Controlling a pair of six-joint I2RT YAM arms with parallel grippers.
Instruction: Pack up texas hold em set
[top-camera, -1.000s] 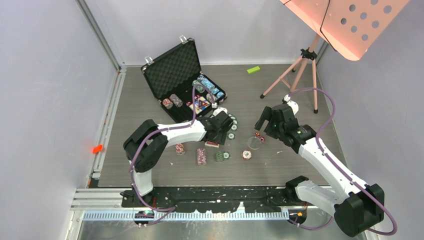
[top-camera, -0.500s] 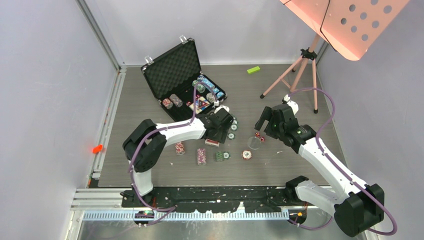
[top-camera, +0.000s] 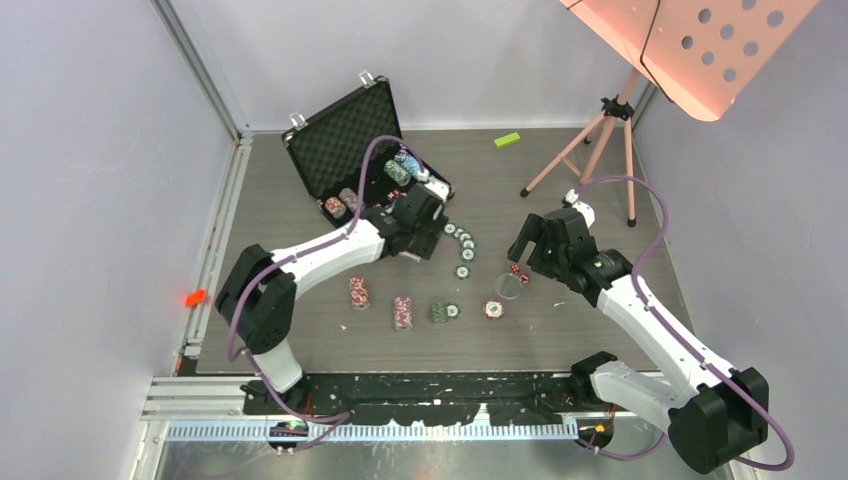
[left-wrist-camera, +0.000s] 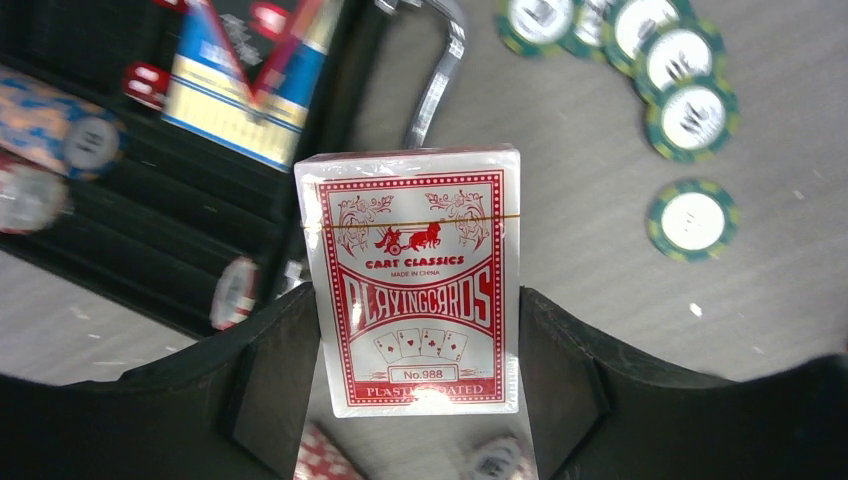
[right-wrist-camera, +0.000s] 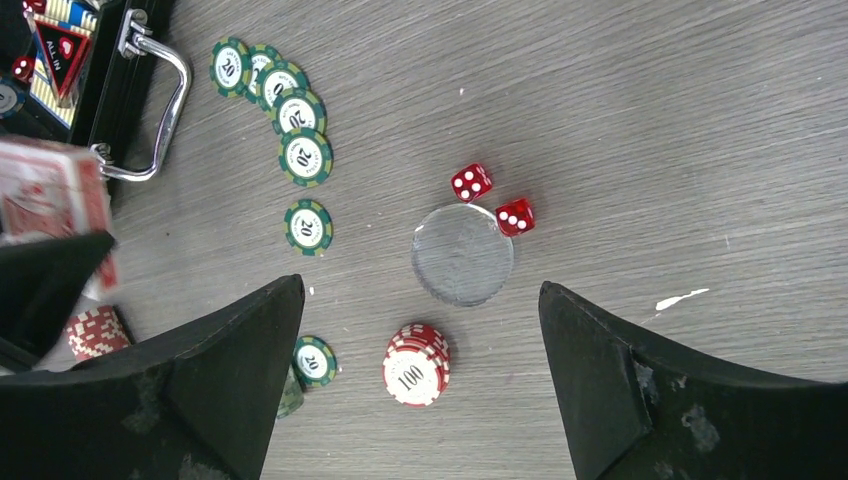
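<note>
One briefcase (top-camera: 345, 135), one red card deck (left-wrist-camera: 415, 280), two loose dice (right-wrist-camera: 470, 182)

Stretched from the near edge toward the middle of the tabletop (top-camera: 560, 335): left gripper (top-camera: 415, 215), clamped on the card deck (left-wrist-camera: 415, 280). Folded over right of centre: right gripper (top-camera: 527, 247), spread wide, holding nothing.

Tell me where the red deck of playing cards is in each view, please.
Left wrist: centre, red card deck clamped in the left gripper.
Right wrist: far left edge.
Top external: mostly hidden under that gripper, beside the black briefcase.
Shared landmark: the fanned green chips.
</note>
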